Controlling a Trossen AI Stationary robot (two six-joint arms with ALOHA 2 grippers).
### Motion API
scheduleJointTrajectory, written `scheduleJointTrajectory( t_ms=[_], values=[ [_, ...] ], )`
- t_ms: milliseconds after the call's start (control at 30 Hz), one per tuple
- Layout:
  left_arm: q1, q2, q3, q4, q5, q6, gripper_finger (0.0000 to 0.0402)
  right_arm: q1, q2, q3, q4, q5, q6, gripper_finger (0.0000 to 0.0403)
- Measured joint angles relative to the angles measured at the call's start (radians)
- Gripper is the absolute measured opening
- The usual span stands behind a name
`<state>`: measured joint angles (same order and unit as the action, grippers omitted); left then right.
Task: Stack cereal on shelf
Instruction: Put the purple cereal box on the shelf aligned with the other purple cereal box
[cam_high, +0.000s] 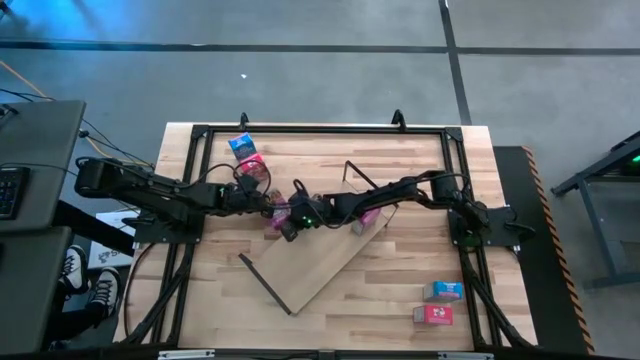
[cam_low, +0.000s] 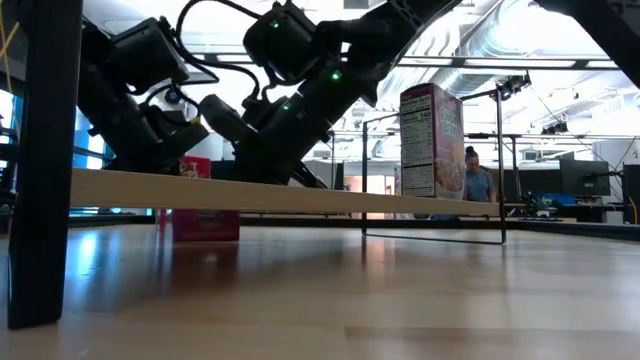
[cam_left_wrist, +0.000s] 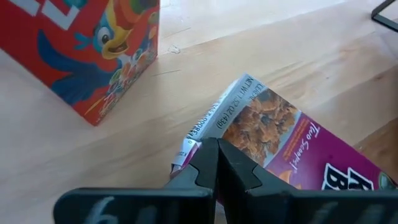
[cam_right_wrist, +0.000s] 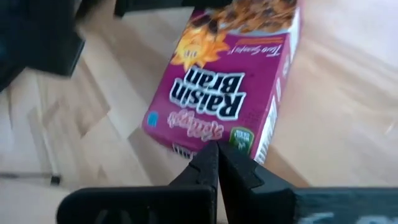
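**Two closed tools meet at a purple box**

The left tool (cam_left_wrist: 217, 163) is pinched closed, its tips at one end of the purple cereal box (cam_left_wrist: 292, 140). A red cereal box (cam_left_wrist: 87, 43) stands near it on the surface (cam_high: 400, 290). The right tool (cam_right_wrist: 217, 163) is closed too, at the other end of that purple box. Beside both tools lies the shelf (cam_high: 315, 265).

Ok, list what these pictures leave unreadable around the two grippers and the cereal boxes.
- High view: the left gripper and right gripper crowd together, and the arms cover the purple box beneath.
- Left wrist view: the purple Raisin Bran box runs off the picture's edge; the fingers hide its near corner.
- High view: the fronts of the two boxes at the table's near right are too small to read.
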<state>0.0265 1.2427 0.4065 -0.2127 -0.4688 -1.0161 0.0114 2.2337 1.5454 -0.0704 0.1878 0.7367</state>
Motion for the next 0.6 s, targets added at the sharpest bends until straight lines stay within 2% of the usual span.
scheduleJointTrajectory(
  t_ms=[200,333,600],
  values=[
    [-0.001,0.000,0.000,0.006,0.013,-0.029,0.0000,-0.025,0.004,-0.001,0.047,0.034,0.014,0.0000],
    [-0.001,0.000,0.001,0.003,0.015,-0.023,0.0000,-0.034,0.005,-0.002,0.070,0.004,-0.003,0.0000],
    [0.014,0.000,0.001,0.007,0.027,-0.052,0.0000,-0.099,-0.116,-0.002,-0.139,-0.037,-0.233,0.0000]
  ],
)
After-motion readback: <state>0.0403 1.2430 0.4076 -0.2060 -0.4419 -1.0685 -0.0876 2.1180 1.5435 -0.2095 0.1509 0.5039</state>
